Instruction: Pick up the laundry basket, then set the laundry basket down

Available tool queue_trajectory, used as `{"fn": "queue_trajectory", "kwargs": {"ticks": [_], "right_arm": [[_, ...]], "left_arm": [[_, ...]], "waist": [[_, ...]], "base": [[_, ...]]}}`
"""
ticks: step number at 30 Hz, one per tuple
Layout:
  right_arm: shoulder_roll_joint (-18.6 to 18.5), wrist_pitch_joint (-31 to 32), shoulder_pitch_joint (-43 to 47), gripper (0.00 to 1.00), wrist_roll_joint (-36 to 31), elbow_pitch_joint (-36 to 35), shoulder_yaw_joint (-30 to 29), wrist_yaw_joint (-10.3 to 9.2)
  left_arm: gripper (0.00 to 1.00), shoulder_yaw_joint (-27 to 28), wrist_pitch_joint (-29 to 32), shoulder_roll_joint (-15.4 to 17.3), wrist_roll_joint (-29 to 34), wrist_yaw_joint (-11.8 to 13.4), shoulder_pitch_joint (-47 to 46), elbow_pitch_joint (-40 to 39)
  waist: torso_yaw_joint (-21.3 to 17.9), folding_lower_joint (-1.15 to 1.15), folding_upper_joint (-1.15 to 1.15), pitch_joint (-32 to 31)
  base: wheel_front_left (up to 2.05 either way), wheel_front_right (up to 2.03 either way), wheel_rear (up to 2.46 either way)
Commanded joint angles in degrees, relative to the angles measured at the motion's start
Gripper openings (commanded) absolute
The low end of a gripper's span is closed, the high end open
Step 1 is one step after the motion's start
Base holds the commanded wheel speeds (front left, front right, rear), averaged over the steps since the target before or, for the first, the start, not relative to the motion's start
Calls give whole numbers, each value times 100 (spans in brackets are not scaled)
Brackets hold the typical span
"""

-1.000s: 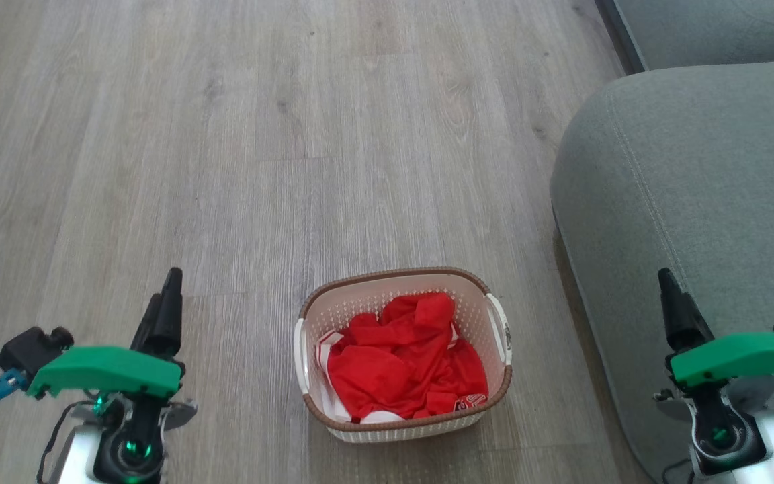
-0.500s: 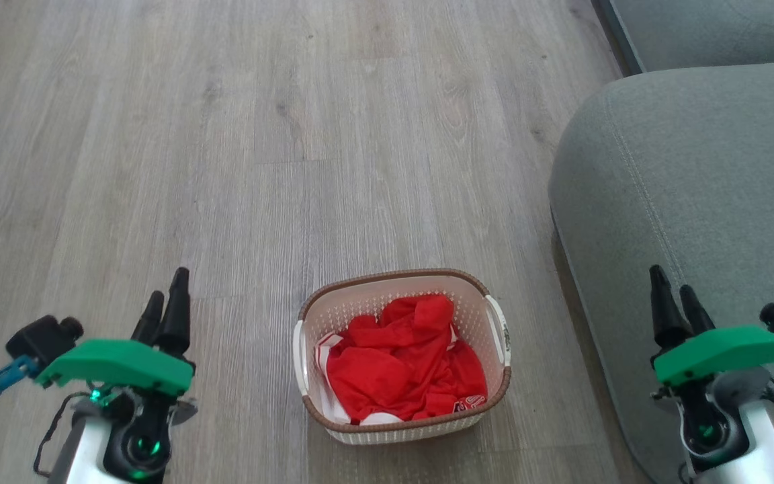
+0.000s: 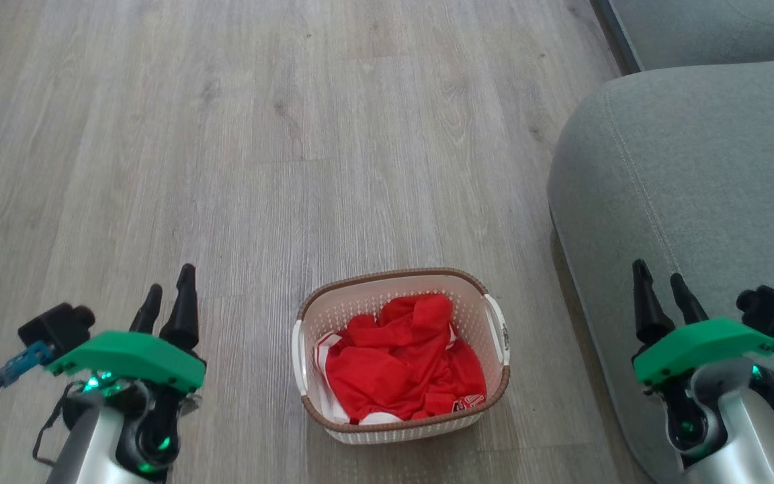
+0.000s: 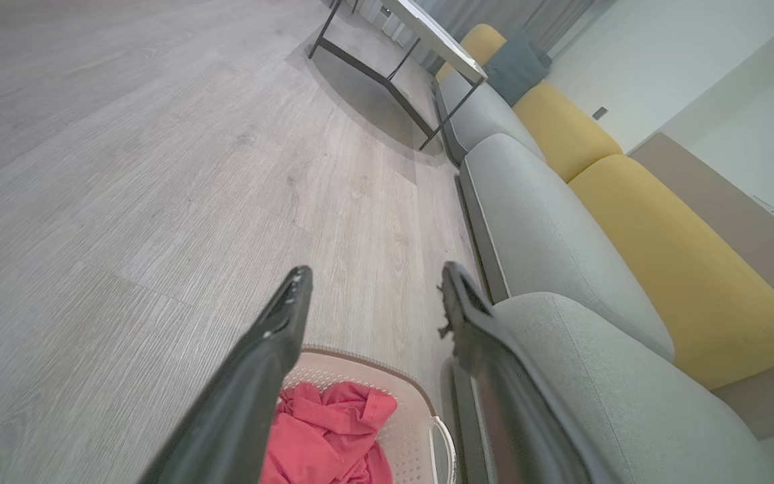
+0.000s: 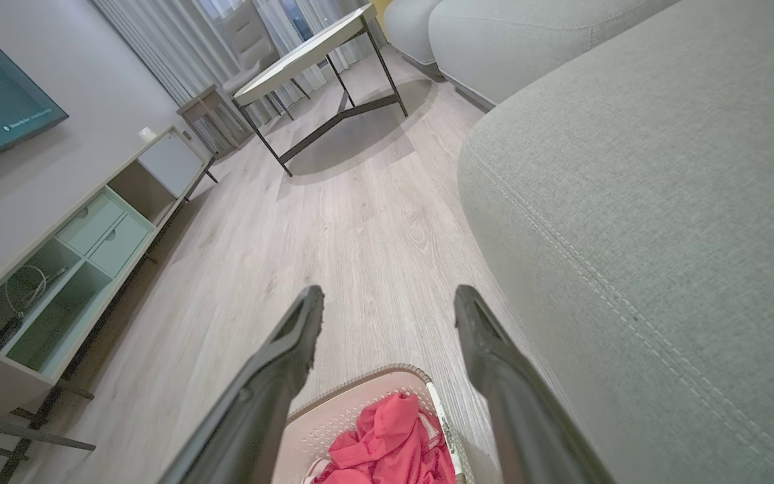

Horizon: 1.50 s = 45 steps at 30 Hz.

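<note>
The laundry basket (image 3: 494, 376), cream with a brown woven-look rim and white side handles, stands on the wood floor low in the head view, holding red-and-white clothing (image 3: 400, 363). My left gripper (image 3: 170, 289) hangs open to the basket's left, apart from it. My right gripper (image 3: 659, 286) hangs open to its right, in front of the sofa arm. The left wrist view has the basket (image 4: 407, 430) low between its fingers (image 4: 279, 336). The basket (image 5: 353, 417) sits likewise between the fingers (image 5: 488, 349) in the right wrist view.
A grey sofa arm (image 3: 689, 188) stands close to the basket's right side. Further off are a black-legged coffee table (image 5: 320, 47), a TV cabinet (image 5: 78, 235) and yellow sofa cushions (image 4: 669, 249). Bare wood floor (image 3: 259, 148) stretches ahead and to the left.
Both arms have drifted inward toward the basket and slightly up the head view. Both grippers' fingers have stayed apart. The basket has not moved.
</note>
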Motion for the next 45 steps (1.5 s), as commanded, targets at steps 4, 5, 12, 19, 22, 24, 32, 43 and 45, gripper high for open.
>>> {"fn": "queue_trajectory", "kwargs": {"ticks": [4,5,12,19,22,24,32,43,45], "right_arm": [[-144,-167,-375,100,-416,-116,174,-5],[-149,-184,-390,100,-487,-110,194,-5],[-206,-303,-486,100,-1053,-50,338,-6],[-239,-400,-558,100,-1515,26,411,-6],[-255,-446,-604,100,-1720,66,442,-6],[-268,-476,-636,100,-1853,93,463,-6],[-321,-599,-756,100,-2364,208,542,-7],[-342,-772,-897,100,-2909,363,618,-8],[-339,-772,-896,100,-2887,375,616,-8]], "left_arm": [[100,33,-143,232,359,92,-464,-140],[100,12,-161,250,419,104,-476,-135],[100,-118,-280,344,796,198,-551,-105],[100,-227,-374,409,1088,270,-612,-85],[100,-285,-410,444,1234,307,-648,-63],[100,-322,-438,466,1331,335,-674,-52],[100,-447,-532,551,1689,455,-774,5],[100,-623,-587,643,2141,677,-841,-35],[100,-626,-575,645,2130,691,-835,-48]], "waist": [[2,0,0,6],[0,0,0,6],[-12,0,0,-3],[-11,0,0,-10],[-13,0,0,-6],[-12,0,0,-2],[-14,0,0,8],[-19,0,0,9],[-15,0,0,8]], "base": [[0,0,0],[0,0,0],[0,0,0],[0,0,0],[0,0,0],[0,0,0],[0,0,0],[0,0,0],[0,0,0]]}}
